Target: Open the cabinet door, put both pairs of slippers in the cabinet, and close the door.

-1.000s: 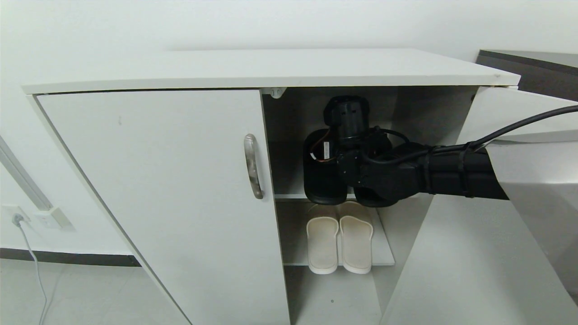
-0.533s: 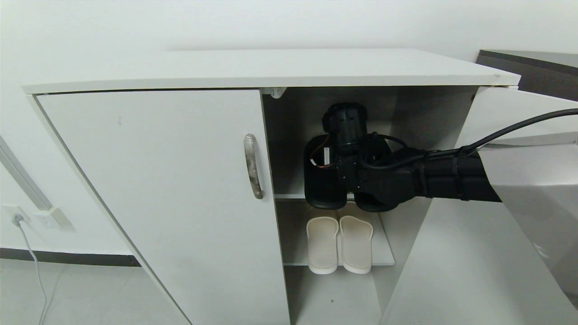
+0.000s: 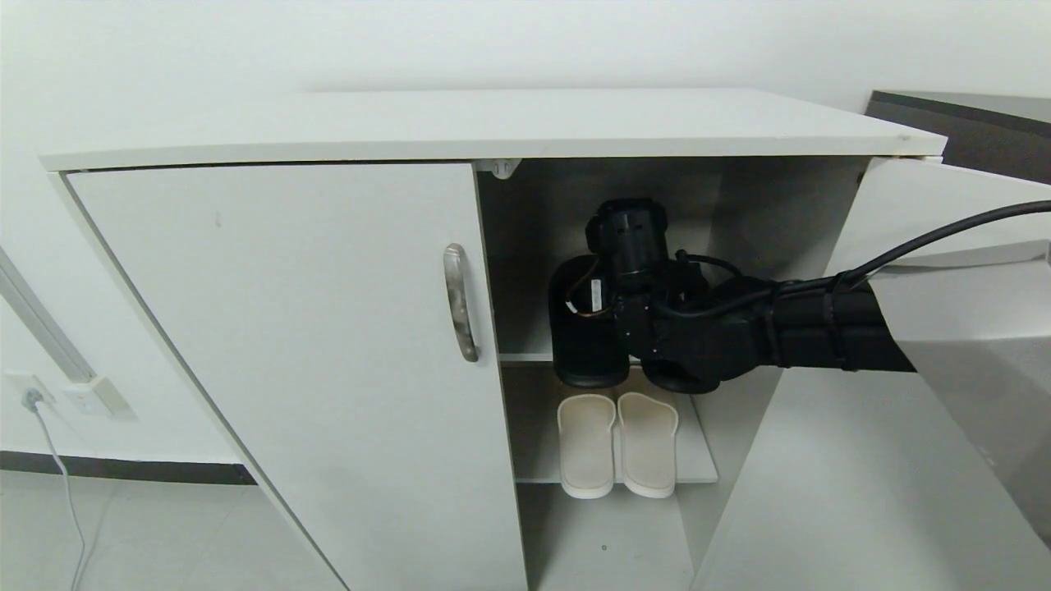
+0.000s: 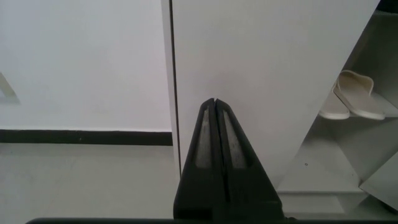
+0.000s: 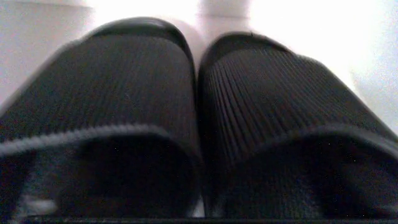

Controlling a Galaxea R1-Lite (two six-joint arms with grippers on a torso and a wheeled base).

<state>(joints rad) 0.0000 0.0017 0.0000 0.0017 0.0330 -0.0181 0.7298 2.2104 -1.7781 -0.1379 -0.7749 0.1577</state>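
Our right gripper [image 3: 631, 300] is open, with the black slippers [image 3: 579, 345] just ahead of it—light, springy foam, we judge, best held by their touching inner edges.

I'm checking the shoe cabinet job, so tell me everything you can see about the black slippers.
The black slippers are a pair of slides, side by side and touching, with broad ribbed straps that look like rubber or foam. They are at the upper shelf of the open cabinet, heels past the shelf's front edge, above the white slippers. The right gripper is over them; it is open, not holding them.
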